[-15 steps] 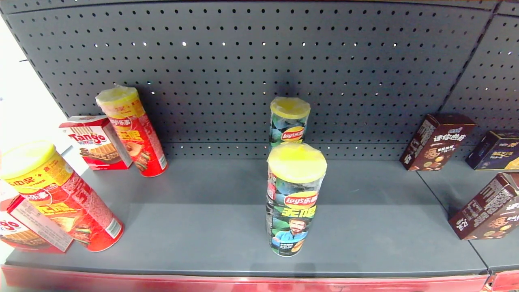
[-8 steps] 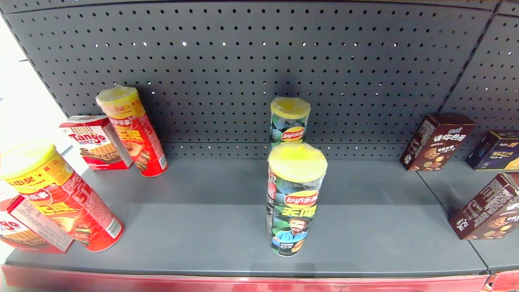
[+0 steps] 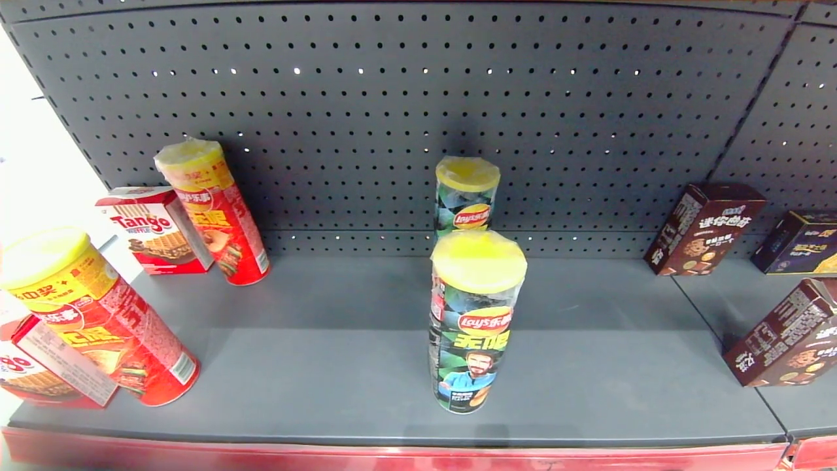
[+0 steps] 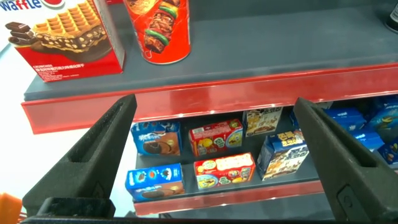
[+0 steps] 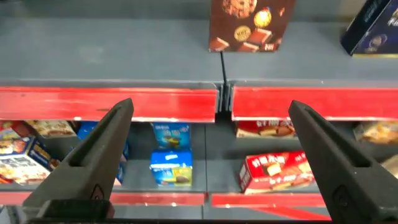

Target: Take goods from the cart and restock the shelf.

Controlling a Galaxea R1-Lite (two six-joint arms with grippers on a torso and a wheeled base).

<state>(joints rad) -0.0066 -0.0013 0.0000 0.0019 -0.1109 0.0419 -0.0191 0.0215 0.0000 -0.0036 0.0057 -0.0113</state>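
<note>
The rear green chip can with a yellow lid [image 3: 466, 196] stands against the perforated grey back panel [image 3: 392, 98], its lower half hidden by the front green chip can [image 3: 474, 320], which stands upright near the front edge of the grey metal shelf [image 3: 314, 353]. At the shelf's left edge a red-and-white carton [image 3: 39, 373] is cut off by the frame and partly covered by the near red chip can [image 3: 98, 314]. Farther back, the far red chip can [image 3: 212, 212] stands just beside a red wafer box [image 3: 153, 229]. On the right, a dark blue box [image 3: 798, 242] runs out of view near the rear brown cookie box [image 3: 703, 229] and the front brown cookie box [image 3: 785, 333]. My left claw [image 4: 212, 102] hangs wide open and holds nothing, level with the shelf's red front lip [image 4: 249, 93], below the wafer box and the near red can. My right claw [image 5: 211, 104] is just as wide and holds nothing, before the seam where two shelf sections meet. On the lower shelf [image 4: 249, 190] sit small blue and red cartons [image 4: 214, 155], some with cookies pictured on them.
</note>
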